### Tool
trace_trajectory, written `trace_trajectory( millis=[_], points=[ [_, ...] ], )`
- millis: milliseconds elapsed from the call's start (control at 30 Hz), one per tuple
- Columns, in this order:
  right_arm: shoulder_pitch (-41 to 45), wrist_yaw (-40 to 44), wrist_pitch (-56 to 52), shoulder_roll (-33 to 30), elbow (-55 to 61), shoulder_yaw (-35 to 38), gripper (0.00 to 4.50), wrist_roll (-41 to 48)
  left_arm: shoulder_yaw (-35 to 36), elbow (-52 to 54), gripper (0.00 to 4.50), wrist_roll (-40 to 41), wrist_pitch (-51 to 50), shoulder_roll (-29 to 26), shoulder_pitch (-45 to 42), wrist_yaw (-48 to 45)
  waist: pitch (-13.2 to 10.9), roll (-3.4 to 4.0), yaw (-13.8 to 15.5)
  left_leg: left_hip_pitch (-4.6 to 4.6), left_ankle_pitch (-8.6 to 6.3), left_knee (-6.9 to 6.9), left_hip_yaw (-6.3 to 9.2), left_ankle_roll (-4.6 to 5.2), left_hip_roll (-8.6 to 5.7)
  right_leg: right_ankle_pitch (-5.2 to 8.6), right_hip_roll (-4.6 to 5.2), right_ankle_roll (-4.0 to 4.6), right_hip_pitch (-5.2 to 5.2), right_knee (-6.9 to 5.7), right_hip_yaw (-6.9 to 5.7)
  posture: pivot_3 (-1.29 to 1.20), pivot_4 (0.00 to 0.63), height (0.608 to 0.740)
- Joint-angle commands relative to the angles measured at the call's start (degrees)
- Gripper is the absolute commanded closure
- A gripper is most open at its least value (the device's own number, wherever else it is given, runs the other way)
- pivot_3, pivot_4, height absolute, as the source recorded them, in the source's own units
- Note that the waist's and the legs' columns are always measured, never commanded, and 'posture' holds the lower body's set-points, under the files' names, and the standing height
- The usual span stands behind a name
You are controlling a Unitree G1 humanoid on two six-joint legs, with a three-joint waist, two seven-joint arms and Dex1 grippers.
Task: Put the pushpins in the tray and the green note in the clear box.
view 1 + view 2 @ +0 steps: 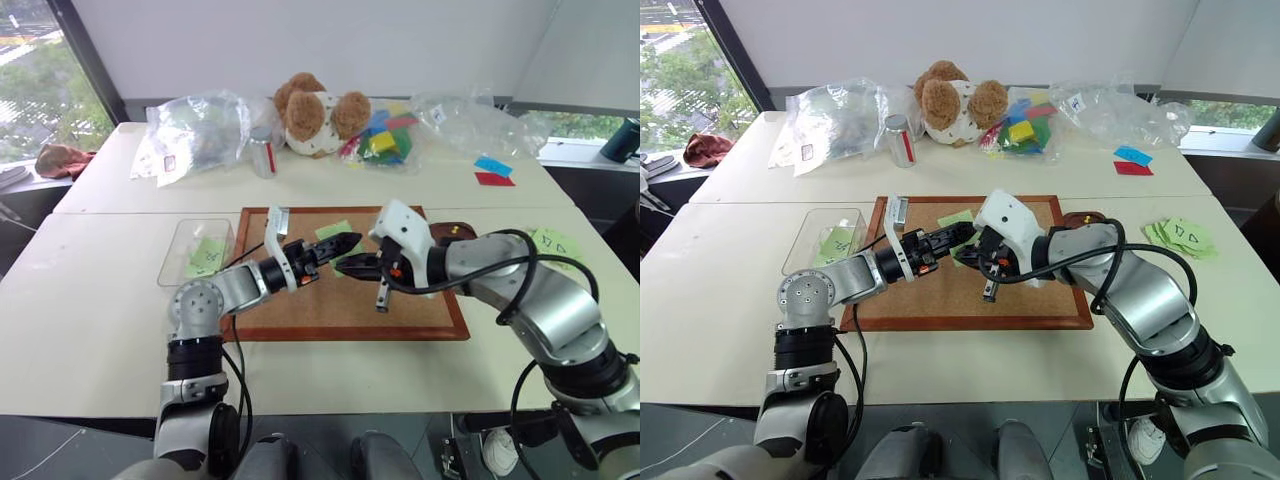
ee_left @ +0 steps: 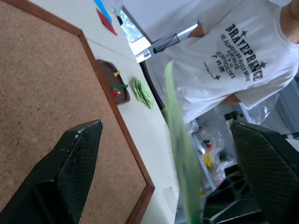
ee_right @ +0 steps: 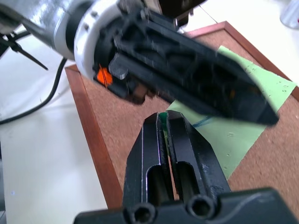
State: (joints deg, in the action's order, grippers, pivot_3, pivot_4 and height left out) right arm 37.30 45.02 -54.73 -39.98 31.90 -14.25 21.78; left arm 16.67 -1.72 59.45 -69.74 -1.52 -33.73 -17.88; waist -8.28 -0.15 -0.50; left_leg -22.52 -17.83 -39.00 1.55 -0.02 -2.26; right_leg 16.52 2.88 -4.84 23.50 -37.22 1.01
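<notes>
1. Right wrist view: the right gripper (image 3: 164, 135) is pressed together on the edge of a green note (image 3: 243, 126), a thin strip of green showing between its fingers, over the corkboard (image 3: 112, 135).
2. Left wrist view catches the same note (image 2: 180, 154) edge-on, standing between the spread fingers (image 2: 70, 163) of the left gripper (image 1: 335, 247), which has not closed on it; whether this is the squiggle note cannot be told from here.
3. Both grippers meet above the middle of the corkboard (image 1: 420, 315), the paper passing between them in what looks like a hand-over, right to left.
4. Pins (image 2: 117, 88) lie in the tray (image 2: 110, 70), a dark dish against the board's right-hand frame; red, yellow and green heads show there, so the pin half of the job looks done or close to it, though their exact count is too small to read.
5. No other green note lies on the corkboard.
6. The clear box (image 1: 180, 245) sits on the bench (image 1: 90, 320) just off the board's left side and already holds green paper (image 1: 205, 255); the carried note is not yet in it.
7. Left to do, by this view: finish the transfer and drop the note in the box.
8. More green notes (image 1: 555, 243) lie stacked on the bench to the right, apart from the action.
9. A person in a white printed T-shirt (image 2: 238, 51) stands beyond the bench.
</notes>
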Motion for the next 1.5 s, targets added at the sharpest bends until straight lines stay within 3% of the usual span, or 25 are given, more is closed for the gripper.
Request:
trace_trajectory(
  millis=[33,200,233,400,667,1500],
  points=[
    [1.47,-0.03,-0.01,0.31,1.19,0.57,4.5,0.68,0.35,2.32,1.79,2.54,-0.41,0.55,0.42,1.12,0.0,0.0,0.01,0.0,0.0,0.0,0.0,0.0,0.0,0.0,0.0,0.0,0.0,0.0,0.0,0.0,0.15,0.74],
    [1.61,-0.16,-0.66,0.39,1.88,0.7,4.5,1.12,1.92,2.37,4.37,5.99,-0.79,2.37,1.25,4.91,0.0,0.0,-0.03,0.0,0.0,0.01,0.0,0.0,0.0,0.0,0.0,0.0,0.01,0.0,0.0,0.0,0.15,0.74],
    [1.46,-0.27,-0.85,0.37,2.19,0.76,4.5,1.28,2.65,2.25,4.44,7.34,-0.96,3.26,1.5,6.27,0.0,0.0,-0.02,0.0,0.0,0.01,0.0,0.0,0.0,0.0,0.0,0.0,0.01,0.0,0.0,0.0,0.15,0.74],
    [0.9,-0.74,-1.34,0.22,2.79,1.09,4.5,1.76,5.16,1.89,4.44,13.08,-0.7,6.01,2.93,12.79,0.0,0.0,-0.02,0.0,0.0,0.01,0.0,0.0,0.0,0.0,0.0,0.0,0.0,0.0,0.0,0.0,0.15,0.74],
    [1.04,-1.36,-2.39,-0.2,2.81,3.01,4.5,2.99,4.39,2.72,4.44,15.88,0.79,5.19,4.74,15.8,0.0,-0.01,-0.01,0.0,0.0,0.0,0.0,-0.01,0.0,0.0,0.0,0.0,0.0,0.0,0.0,0.0,0.15,0.74],
    [4.45,-6.67,-9.24,0.86,4.04,8.09,4.5,8.72,-0.71,2.71,4.44,14.33,5.54,1.15,7.9,12.4,0.0,0.0,-0.01,0.0,0.0,0.02,0.0,-0.01,-0.01,0.0,0.0,0.0,0.01,0.01,0.01,0.0,0.15,0.74]
  ],
)
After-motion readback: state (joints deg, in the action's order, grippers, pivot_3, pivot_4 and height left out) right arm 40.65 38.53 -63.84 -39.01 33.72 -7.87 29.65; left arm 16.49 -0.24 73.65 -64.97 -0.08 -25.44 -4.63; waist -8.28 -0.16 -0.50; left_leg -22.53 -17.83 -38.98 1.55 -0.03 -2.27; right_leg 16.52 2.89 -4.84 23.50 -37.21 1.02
